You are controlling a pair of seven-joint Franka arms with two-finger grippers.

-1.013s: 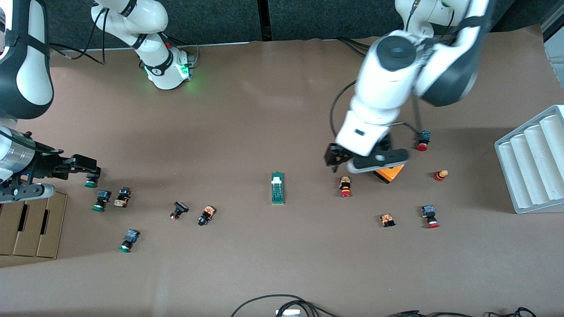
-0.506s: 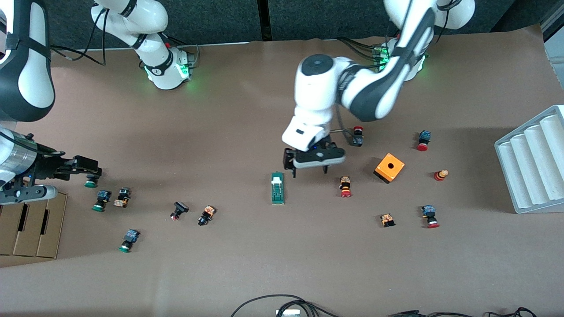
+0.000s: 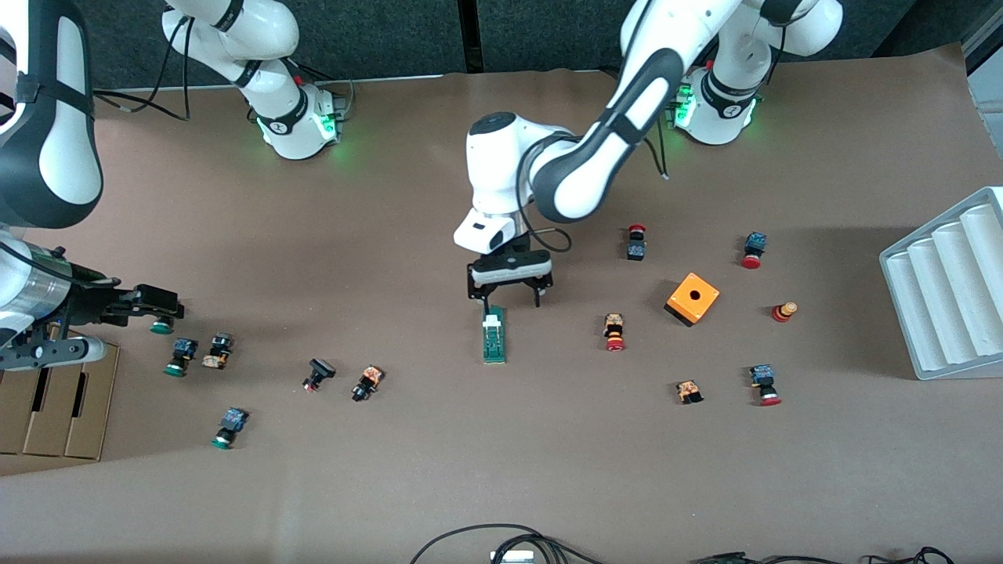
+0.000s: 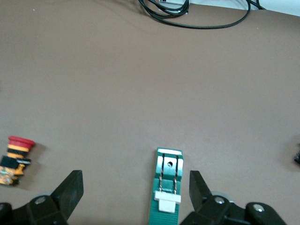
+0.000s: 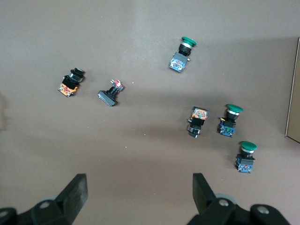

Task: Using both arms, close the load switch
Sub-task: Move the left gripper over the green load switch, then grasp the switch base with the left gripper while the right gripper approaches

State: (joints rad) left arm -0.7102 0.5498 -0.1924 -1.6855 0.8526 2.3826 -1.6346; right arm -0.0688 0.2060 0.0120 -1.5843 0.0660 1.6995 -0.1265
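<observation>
The load switch (image 3: 494,335), a narrow dark-green block with a white lever at the end toward the arms' bases, lies in the middle of the table. My left gripper (image 3: 510,301) hangs open just over that white-lever end. In the left wrist view the load switch (image 4: 168,187) lies between the spread fingers of the left gripper (image 4: 135,183), close to one of them and untouched. My right gripper (image 3: 154,304) waits open and empty at the right arm's end of the table, above a green-capped push-button (image 3: 162,327). In its own wrist view the right gripper (image 5: 139,187) has bare table between its fingers.
Small push-buttons lie scattered toward both ends. An orange cube with a hole (image 3: 693,298) sits toward the left arm's end, with a white ribbed rack (image 3: 948,282) at that table edge. A cardboard tray (image 3: 55,399) lies under the right arm. Cables (image 3: 501,540) run along the near edge.
The left arm has swung from above the orange cube to the table's middle, and its open gripper now hangs over the load switch's lever end. The right arm has hardly moved.
</observation>
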